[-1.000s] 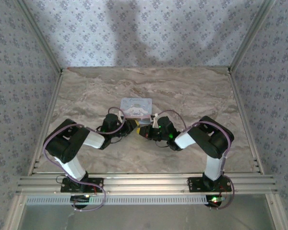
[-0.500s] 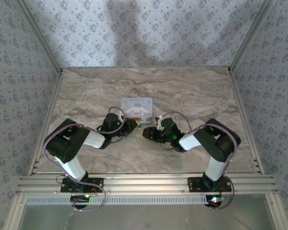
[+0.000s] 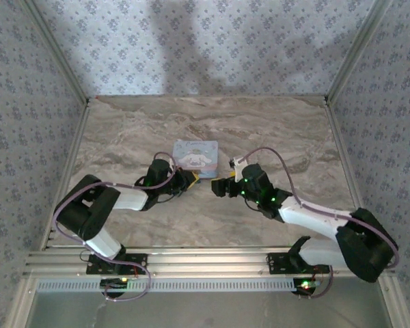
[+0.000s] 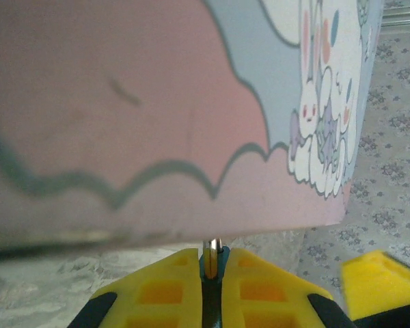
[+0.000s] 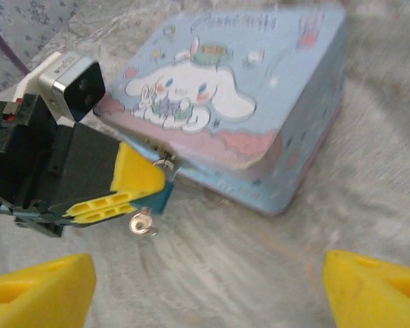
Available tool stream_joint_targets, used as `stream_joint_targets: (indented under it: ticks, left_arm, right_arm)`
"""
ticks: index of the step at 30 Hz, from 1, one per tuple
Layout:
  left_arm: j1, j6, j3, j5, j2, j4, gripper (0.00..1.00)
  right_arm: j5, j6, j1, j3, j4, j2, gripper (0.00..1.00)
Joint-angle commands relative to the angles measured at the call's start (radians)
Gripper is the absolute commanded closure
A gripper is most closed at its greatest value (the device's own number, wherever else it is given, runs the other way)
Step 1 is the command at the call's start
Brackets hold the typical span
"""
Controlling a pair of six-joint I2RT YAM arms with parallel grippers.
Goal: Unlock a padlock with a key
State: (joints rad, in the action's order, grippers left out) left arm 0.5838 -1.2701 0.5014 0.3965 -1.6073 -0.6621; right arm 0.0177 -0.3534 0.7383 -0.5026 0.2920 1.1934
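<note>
Here, just at the near edge of glossy cartoon-printed tin box (image 5: pixel 260 102) on veined marble table (image 5: pixel 219 253): tiny teal padlock (image 5: pixel 160 195), clamped in left gripper (image 5: pixel 147 188), yellow waffle-moulded fingers (image 5: pixel 133 179), round-headed silvery key (image 5: pixel 142 223) dangling beneath. Nearby, right gripper (image 5: pixel 205 294), spread wide.

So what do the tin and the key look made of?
The tin looks like thin printed metal: smooth satin lid, rounded pressed corners. The key seems bare silvery metal with a glint, though blur leaves that open.
</note>
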Motion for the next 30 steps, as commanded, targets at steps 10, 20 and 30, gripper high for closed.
stream_joint_targets:
  ticks: [10,20,30]
  left_arm:
    - [0.011,-0.038,0.060,0.006,0.070,0.189,1.00]
    - [0.031,-0.108,0.066,-0.005,0.084,0.201,1.00]
    - [0.043,-0.129,0.068,-0.002,0.101,0.216,1.00]
  right_arm:
    - [-0.024,0.760,0.107,0.126,0.142,-0.230,0.00]
    - [-0.226,1.053,0.282,0.091,0.175,-0.025,0.00]
    - [-0.216,0.939,0.285,0.066,0.391,0.207,0.17]
